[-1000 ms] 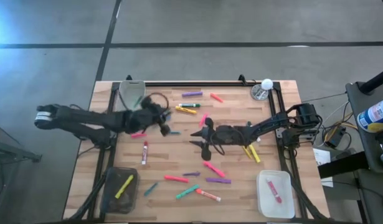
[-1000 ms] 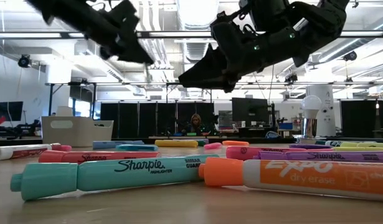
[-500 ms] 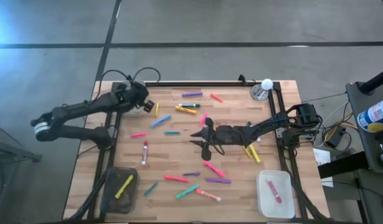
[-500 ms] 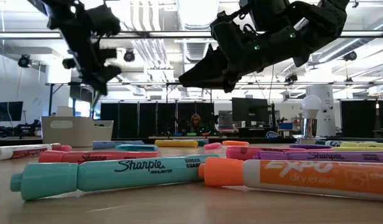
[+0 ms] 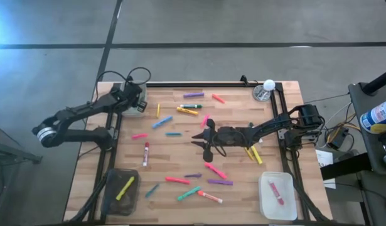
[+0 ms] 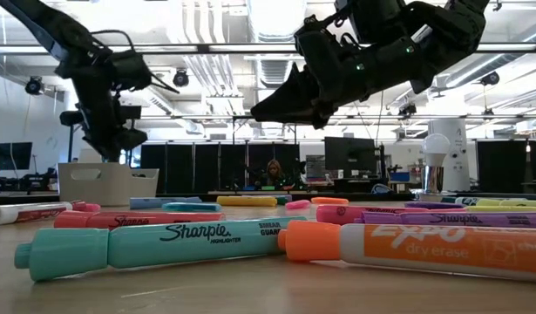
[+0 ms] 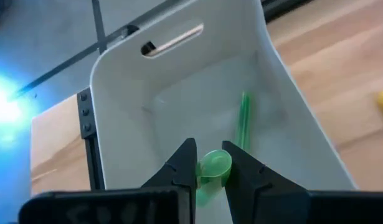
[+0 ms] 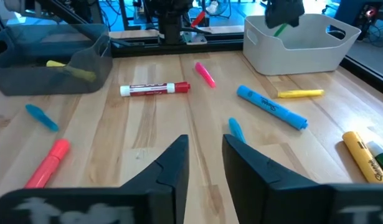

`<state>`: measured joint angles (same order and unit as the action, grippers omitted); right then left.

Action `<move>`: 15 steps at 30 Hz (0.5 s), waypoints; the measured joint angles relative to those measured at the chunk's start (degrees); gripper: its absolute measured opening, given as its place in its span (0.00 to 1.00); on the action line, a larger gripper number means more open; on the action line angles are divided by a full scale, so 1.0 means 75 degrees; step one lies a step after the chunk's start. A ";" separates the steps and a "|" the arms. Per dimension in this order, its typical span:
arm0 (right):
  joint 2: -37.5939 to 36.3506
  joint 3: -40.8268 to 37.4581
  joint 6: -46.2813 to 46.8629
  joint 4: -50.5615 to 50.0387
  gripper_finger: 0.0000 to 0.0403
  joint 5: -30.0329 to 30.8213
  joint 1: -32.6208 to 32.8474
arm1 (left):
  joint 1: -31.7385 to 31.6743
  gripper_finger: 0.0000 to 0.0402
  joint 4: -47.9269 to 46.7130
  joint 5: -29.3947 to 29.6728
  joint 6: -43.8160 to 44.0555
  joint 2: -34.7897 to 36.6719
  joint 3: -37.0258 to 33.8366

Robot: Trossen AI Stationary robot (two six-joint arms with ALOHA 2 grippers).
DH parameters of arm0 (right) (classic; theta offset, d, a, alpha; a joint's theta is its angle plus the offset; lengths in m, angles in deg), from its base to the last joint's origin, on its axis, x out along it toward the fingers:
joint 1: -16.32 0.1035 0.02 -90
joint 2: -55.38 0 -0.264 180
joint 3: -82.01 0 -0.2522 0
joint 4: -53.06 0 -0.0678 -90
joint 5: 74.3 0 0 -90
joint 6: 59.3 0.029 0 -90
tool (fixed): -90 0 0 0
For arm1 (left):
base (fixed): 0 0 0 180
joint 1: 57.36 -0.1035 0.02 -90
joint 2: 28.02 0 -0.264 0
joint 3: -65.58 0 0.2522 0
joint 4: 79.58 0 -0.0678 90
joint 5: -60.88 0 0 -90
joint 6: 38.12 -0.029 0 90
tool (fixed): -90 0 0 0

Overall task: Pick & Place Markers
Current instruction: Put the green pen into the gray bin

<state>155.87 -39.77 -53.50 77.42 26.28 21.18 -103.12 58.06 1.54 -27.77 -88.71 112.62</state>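
Wooden tabletop (image 5: 236, 182) under bright workshop lights, markers scattered all across it, and the action is at the far left corner: the left gripper (image 7: 207, 167) hangs right over the open white bin (image 7: 179, 99), fingers pinched on a green marker (image 7: 211, 174) held end-on, nose pointing down into the bin, and that looks like a drop being lined up. Directly below and just ahead of that claw a second green marker (image 7: 244, 118) already lies on the bin floor, so this one is likely going to join its colour-mate. Over in mid-table the right gripper (image 8: 203, 155) hovers low with nothing between its fingers, jaws narrowed but parted, and a short teal marker (image 8: 236, 129) lies just beyond the gap, probably the next pick. Farther ahead of that claw sit a blue marker (image 8: 271, 107), a yellow one (image 8: 300, 94) and a red-and-white one (image 8: 155, 89); off to one side a dark bin (image 8: 54, 71) holds a yellow marker, so sorting by colour seems to be the plan here
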 joint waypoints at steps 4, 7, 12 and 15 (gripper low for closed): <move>0.0000 0.0000 -0.0006 0.0001 0.20 -0.0001 0.0000 | 0.0000 0.17 0.0000 0.0044 -0.0118 -0.0046 0.0005; 0.0000 0.0000 0.0000 0.0001 0.19 -0.0001 0.0000 | 0.0000 0.22 -0.0006 0.0050 -0.0121 -0.0090 0.0017; 0.0000 0.0000 -0.0003 -0.0002 0.18 -0.0001 0.0000 | 0.0002 0.27 -0.0065 0.0130 -0.0184 -0.0108 0.0017; 0.0000 0.0000 -0.0003 -0.0007 0.18 -0.0001 0.0000 | 0.0003 0.28 -0.0130 0.0128 -0.0351 -0.0108 0.0020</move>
<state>155.87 -39.77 -53.52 77.37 26.27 21.18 -103.10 57.08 2.50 -30.40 -89.52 112.77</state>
